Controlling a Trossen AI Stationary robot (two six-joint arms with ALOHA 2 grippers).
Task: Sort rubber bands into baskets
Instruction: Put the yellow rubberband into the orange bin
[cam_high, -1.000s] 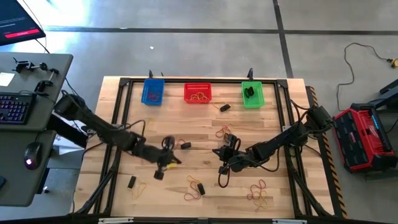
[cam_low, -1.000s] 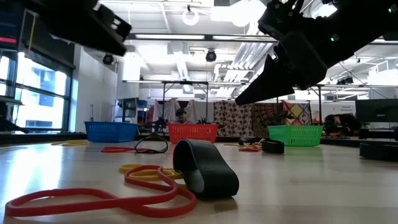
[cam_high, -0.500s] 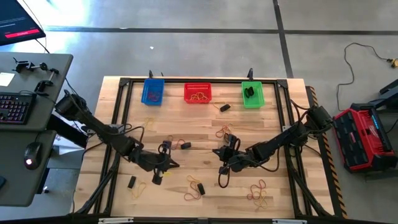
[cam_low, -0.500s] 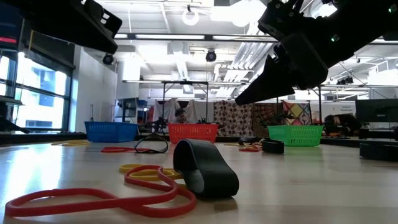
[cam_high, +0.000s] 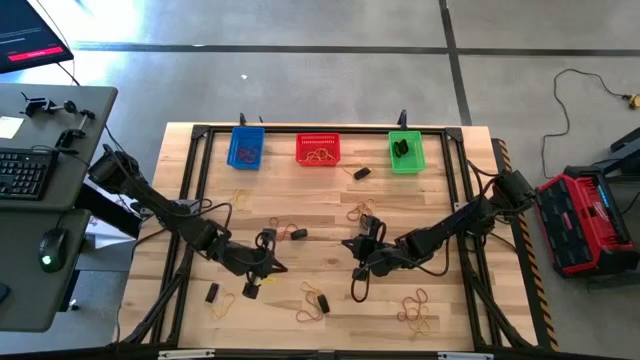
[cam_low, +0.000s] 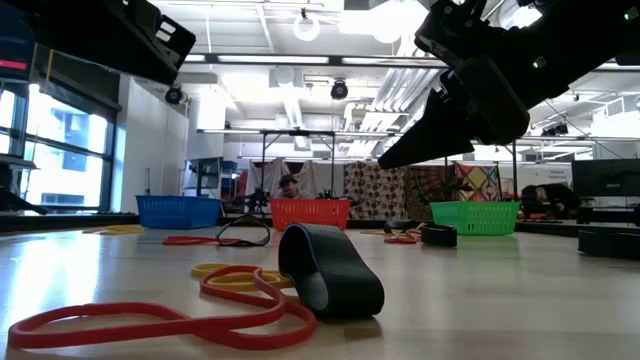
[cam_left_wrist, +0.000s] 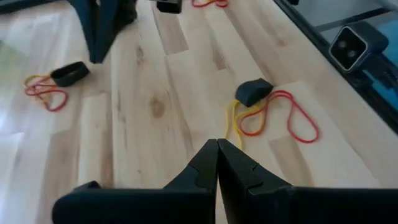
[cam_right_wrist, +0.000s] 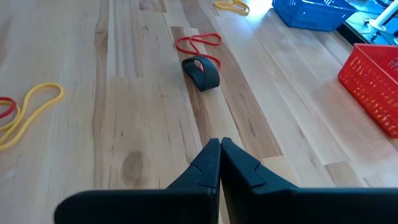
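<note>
Rubber bands lie scattered over the wooden table (cam_high: 330, 215). The blue basket (cam_high: 246, 147), the red basket (cam_high: 318, 149) and the green basket (cam_high: 405, 151) stand in a row at the far edge. My left gripper (cam_left_wrist: 217, 146) hovers shut and empty left of centre; ahead of it a thick dark band (cam_left_wrist: 253, 91) rests on red and yellow loops (cam_left_wrist: 277, 115). My right gripper (cam_right_wrist: 219, 144) is shut and empty right of centre, with a dark band (cam_right_wrist: 202, 70) and a red loop (cam_right_wrist: 198, 42) lying ahead of it.
A black metal frame (cam_high: 200, 135) runs round the table. More loops lie near the front edge (cam_high: 415, 308) and at the middle (cam_high: 360, 212). In the low view a thick dark band (cam_low: 330, 270) stands on edge beside red (cam_low: 150, 325) and yellow (cam_low: 235, 275) loops.
My left arm has swung a little toward the table's near edge, its gripper staying shut and empty. The bands on the table have kept their places.
</note>
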